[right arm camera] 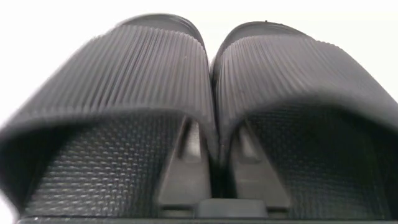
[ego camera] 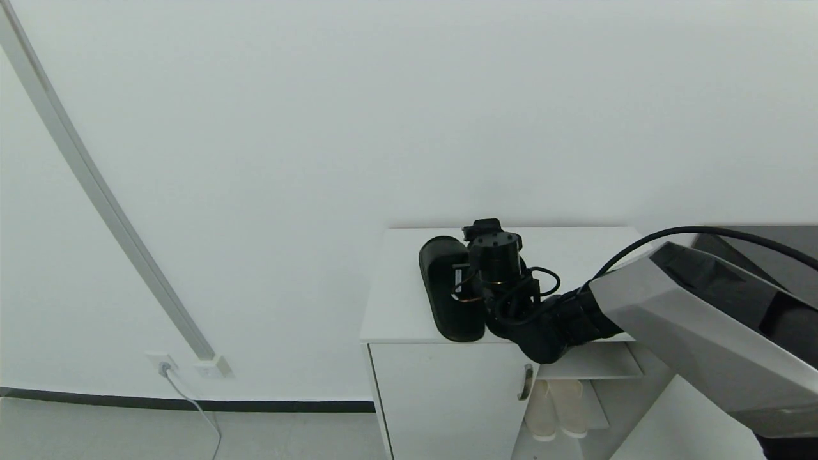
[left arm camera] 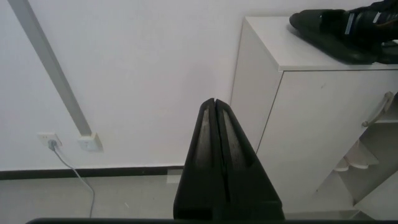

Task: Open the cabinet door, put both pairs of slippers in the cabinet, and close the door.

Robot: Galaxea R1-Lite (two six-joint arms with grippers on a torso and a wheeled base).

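The right gripper (right arm camera: 214,149) is narrow, with one finger pushed inside each of the black slippers (right arm camera: 143,81), pinching their inner sides together. The pair sits all around it, on top of the cabinet (ego camera: 396,306). They look soft, light and bendy, so this middle hold should lift both.

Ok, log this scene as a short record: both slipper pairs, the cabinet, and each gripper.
black slippers: side by side on top of the cabinet
white slippers: on a lower shelf inside the cabinet
cabinet: open on the right arm's side
right gripper: one finger inside each black slipper, adjoining walls pinched between them
left gripper: shut, empty, off to the cabinet's side
left to do: black pair in, door closed
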